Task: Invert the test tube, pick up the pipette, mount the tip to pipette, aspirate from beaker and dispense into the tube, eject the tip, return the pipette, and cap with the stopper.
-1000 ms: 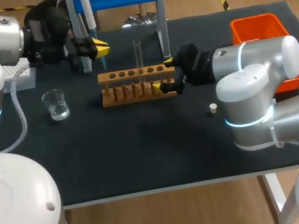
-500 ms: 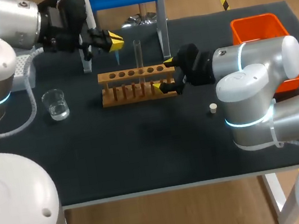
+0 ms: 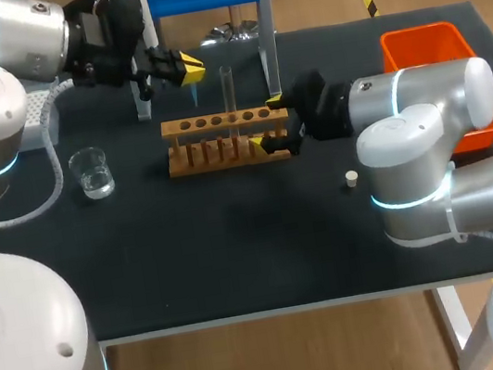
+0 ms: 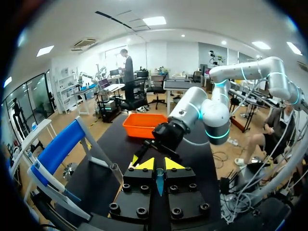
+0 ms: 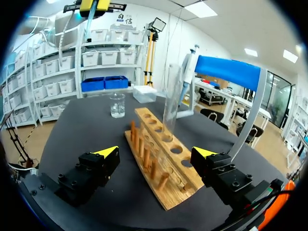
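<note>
Silver arms with cyan-lit rings and black wrists

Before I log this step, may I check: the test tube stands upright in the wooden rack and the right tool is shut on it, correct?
The test tube does stand upright in the wooden rack, but the right tool is open: the right wrist view shows its fingers spread either side of the rack, clear of the tube.
</note>
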